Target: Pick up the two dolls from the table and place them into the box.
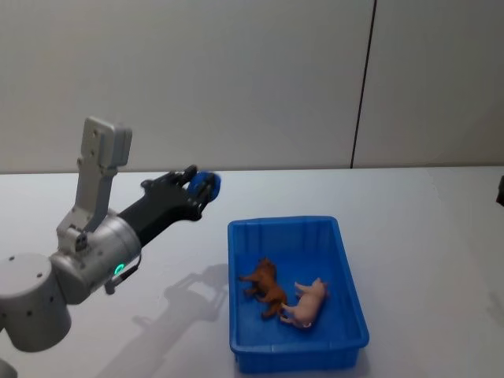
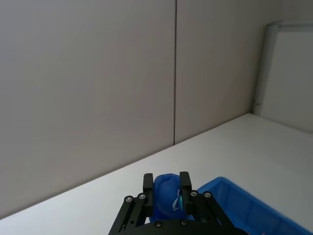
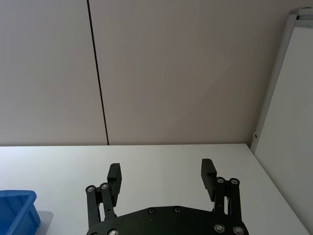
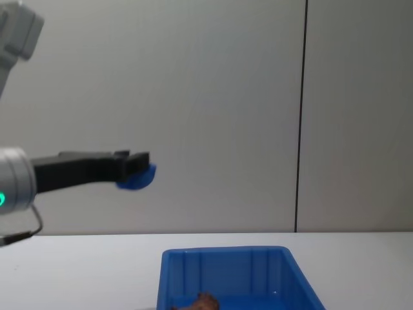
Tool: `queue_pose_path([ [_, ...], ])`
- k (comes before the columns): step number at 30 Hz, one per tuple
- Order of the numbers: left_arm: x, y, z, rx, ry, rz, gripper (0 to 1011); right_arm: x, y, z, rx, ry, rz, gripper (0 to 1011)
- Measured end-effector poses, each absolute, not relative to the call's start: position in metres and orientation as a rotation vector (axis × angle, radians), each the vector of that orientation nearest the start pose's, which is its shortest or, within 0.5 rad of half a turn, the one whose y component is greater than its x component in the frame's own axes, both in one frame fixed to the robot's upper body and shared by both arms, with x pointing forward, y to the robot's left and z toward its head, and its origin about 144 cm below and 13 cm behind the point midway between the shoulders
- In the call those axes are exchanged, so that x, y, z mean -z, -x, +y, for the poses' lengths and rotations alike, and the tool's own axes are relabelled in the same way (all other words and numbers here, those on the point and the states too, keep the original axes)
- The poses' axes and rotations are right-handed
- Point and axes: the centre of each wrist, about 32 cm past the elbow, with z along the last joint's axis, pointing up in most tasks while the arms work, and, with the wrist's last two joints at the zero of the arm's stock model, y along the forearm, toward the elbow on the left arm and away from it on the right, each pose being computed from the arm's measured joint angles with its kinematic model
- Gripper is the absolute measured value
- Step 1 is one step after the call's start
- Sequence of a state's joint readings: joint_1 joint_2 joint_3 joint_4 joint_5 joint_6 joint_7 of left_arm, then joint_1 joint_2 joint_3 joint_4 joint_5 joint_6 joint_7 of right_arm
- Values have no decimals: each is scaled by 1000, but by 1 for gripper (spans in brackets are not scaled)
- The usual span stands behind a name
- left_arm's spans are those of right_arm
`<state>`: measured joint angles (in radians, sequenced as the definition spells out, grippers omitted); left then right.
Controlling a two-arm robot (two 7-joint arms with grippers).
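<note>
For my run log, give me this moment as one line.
dolls: brown doll and pink doll in box | left hand: raised, holding blue object | right hand: open

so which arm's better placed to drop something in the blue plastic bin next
Left, probably: left gripper, shut on a small blue object, hovers beside the blue plastic bin; right gripper is open, empty.

Plain white desk, running back to a pale panelled wall. Directly on it, right of centre and toward the near edge: blue open-topped box, standing flat, long side running away from the robot. Faint shadows on the bare surface left of the box.
</note>
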<state>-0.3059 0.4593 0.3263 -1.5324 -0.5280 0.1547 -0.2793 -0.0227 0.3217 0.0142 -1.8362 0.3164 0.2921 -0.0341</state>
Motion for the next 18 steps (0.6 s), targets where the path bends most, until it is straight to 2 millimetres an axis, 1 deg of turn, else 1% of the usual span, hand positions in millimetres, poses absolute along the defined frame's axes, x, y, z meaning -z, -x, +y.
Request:
queue_pose_path([
  [3,-1228,-531,267,-970,7,36,312,-1228,-446,-300,1536,59,32,1001],
  [9,-1232,-540,260,-891,36,63,278,-1228,-446,-300,1536,59,32,1001],
  [18,-1229,-556,251,-769,35,131,233,-1228,-446,-300,1536,59,32,1001],
])
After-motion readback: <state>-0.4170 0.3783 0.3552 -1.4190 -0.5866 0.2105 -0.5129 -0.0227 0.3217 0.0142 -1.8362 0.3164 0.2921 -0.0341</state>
